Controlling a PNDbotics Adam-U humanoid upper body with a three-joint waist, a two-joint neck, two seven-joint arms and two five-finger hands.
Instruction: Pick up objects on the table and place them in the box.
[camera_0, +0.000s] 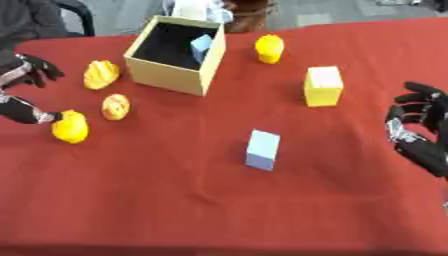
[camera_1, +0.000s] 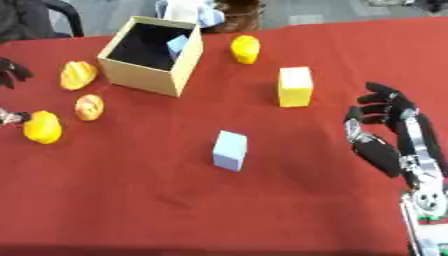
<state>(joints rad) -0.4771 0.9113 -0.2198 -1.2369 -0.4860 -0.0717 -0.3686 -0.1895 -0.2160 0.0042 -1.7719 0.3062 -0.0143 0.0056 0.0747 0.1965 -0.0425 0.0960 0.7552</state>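
An open tan cardboard box (camera_0: 168, 78) stands at the back left of the table, with a light blue block (camera_0: 201, 47) leaning inside it. Left of the box lie a yellow lumpy thing (camera_0: 101, 74), an orange-yellow round thing (camera_0: 115, 106) and a yellow thing (camera_0: 70, 127). My left hand (camera_0: 33, 67) reaches in from the left edge, open, its thumb (camera_0: 30, 114) above that last yellow thing. A yellow round thing (camera_0: 269, 48), a yellow block (camera_0: 323, 86) and a light blue block (camera_0: 262, 150) lie further right. My right hand (camera_1: 391, 131) hovers open at the right edge, holding nothing.
A red cloth (camera_0: 175, 205) covers the whole table. Behind the far edge are a white and blue bundle (camera_0: 194, 9) and a brown thing (camera_0: 248, 16). Bare cloth stretches across the front of the table and between the light blue block and my right hand.
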